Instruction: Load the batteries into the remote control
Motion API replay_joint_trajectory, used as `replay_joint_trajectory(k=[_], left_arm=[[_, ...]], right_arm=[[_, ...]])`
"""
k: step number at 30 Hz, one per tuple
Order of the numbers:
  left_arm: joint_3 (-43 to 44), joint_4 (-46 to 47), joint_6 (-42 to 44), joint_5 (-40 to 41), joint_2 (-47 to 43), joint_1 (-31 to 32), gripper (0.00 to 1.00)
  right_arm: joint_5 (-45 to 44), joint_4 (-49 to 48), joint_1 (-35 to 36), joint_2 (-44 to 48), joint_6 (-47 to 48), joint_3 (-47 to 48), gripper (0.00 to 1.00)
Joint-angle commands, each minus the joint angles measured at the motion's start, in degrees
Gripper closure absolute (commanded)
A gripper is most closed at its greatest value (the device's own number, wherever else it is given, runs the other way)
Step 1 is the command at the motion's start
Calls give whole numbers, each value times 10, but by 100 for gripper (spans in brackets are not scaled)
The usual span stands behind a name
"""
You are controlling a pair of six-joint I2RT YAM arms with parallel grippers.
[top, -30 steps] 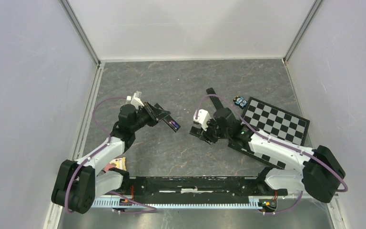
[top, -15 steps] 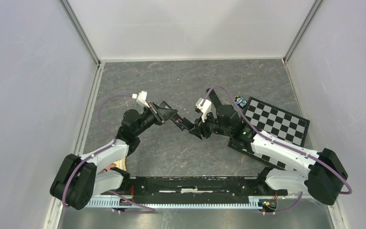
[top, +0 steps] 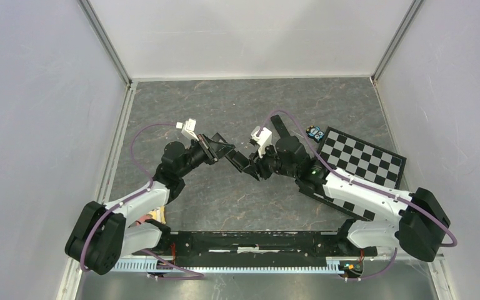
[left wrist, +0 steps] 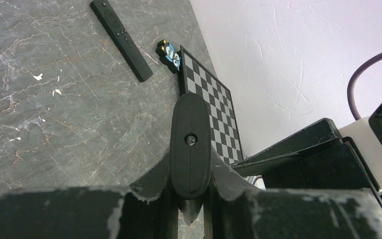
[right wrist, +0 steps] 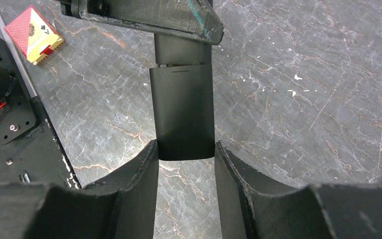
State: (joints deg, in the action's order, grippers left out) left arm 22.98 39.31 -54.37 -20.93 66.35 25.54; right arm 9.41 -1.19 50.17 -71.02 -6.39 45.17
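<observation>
My left gripper [top: 220, 149] is shut on a black remote control [top: 236, 160] and holds it above the table, pointing right. Seen end-on in the left wrist view, the remote control [left wrist: 190, 134] is clamped between both fingers of the left gripper [left wrist: 191, 162]. My right gripper [right wrist: 185, 149] is shut on the battery cover and holds it at the remote control's [right wrist: 181, 109] free end. A small blue owl figure lies on the table by the checkerboard's far corner; the batteries are in the remote control.
A slim black second remote [left wrist: 121, 39] [top: 279, 124] lies on the table behind the right arm. A checkerboard [top: 362, 159] lies at the right. A red card pack [right wrist: 34, 35] sits near the left arm's base [top: 155, 214]. Walls enclose the table.
The left arm swung the remote control right towards the middle. The right gripper moved left to meet it, and its fingertips now hold the battery cover at the remote's end. Neither jaw opening changed.
</observation>
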Motion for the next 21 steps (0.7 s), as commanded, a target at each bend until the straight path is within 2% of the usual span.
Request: replay_joint_trajectory(k=[1, 12, 21], left_arm=[[27, -5, 3, 7, -13, 2, 98], [32, -5, -14, 5, -13, 2, 98], [45, 4, -52, -19, -8, 2, 98]], right_arm=[[-17, -2, 4, -7, -3, 32, 69], [-4, 3, 7, -26, -5, 35, 69], [-28, -6, 7, -40, -15, 37, 69]])
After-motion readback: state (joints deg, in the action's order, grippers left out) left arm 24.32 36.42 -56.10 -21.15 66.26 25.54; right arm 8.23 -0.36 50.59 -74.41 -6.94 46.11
